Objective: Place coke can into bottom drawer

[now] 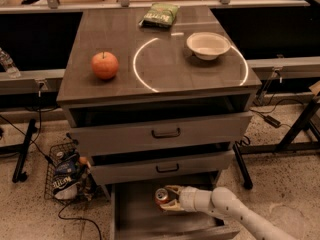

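The coke can, red with a silver top, is held in my gripper over the open bottom drawer of the grey cabinet. The gripper's pale fingers close around the can's right side. My white arm reaches in from the lower right. The can sits inside the drawer's space, below the middle drawer front; I cannot tell whether it touches the drawer floor.
On the cabinet top are a red-orange apple, a white bowl and a green chip bag. Two upper drawers with black handles stand slightly open. A wire basket with bags stands on the floor at left. Table legs stand at right.
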Tool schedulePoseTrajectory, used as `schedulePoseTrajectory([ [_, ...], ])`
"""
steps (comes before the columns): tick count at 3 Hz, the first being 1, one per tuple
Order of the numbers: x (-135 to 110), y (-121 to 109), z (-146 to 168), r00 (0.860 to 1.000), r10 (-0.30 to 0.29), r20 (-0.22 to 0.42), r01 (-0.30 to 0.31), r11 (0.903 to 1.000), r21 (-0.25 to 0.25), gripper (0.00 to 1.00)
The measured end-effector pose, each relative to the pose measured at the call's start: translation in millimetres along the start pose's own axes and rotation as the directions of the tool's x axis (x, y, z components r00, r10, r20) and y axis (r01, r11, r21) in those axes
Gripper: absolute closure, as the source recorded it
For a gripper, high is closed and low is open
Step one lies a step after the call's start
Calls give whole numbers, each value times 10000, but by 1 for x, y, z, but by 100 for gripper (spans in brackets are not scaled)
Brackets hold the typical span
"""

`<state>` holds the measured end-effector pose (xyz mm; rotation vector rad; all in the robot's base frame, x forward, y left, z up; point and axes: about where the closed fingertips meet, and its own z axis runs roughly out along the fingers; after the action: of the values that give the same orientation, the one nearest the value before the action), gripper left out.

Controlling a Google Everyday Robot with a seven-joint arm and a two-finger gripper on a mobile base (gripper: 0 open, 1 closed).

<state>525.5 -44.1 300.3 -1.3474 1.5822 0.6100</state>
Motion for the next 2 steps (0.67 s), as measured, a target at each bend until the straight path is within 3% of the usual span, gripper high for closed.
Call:
schedulePoseTrajectory([
  [2,37,-2,50,9996,-83,-274,104,9967,800,100],
])
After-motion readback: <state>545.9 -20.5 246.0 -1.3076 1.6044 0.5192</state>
